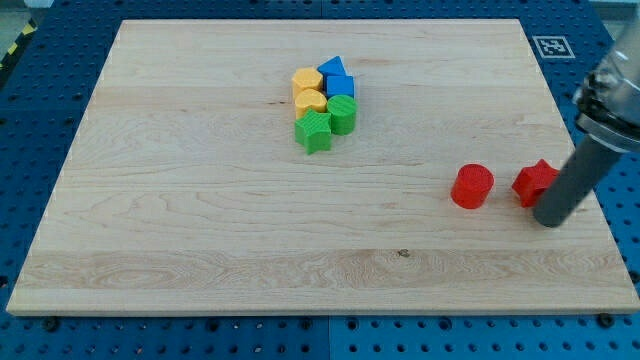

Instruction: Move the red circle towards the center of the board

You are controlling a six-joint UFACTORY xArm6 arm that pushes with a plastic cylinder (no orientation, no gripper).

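Desk: pale wooden board lying on a blue pegboard.
Red circle: sitting toward the desk's right edge.
My tip: resting right of the red circle, touching a red star.
Pincer: not showing.

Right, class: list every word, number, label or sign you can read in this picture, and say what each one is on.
No readable words or numbers anywhere.
One sign only: a black-and-white square marker on the blue surface beyond the board's top right corner; a pattern, not text.
The blocks, including the red circle, carry no labels.
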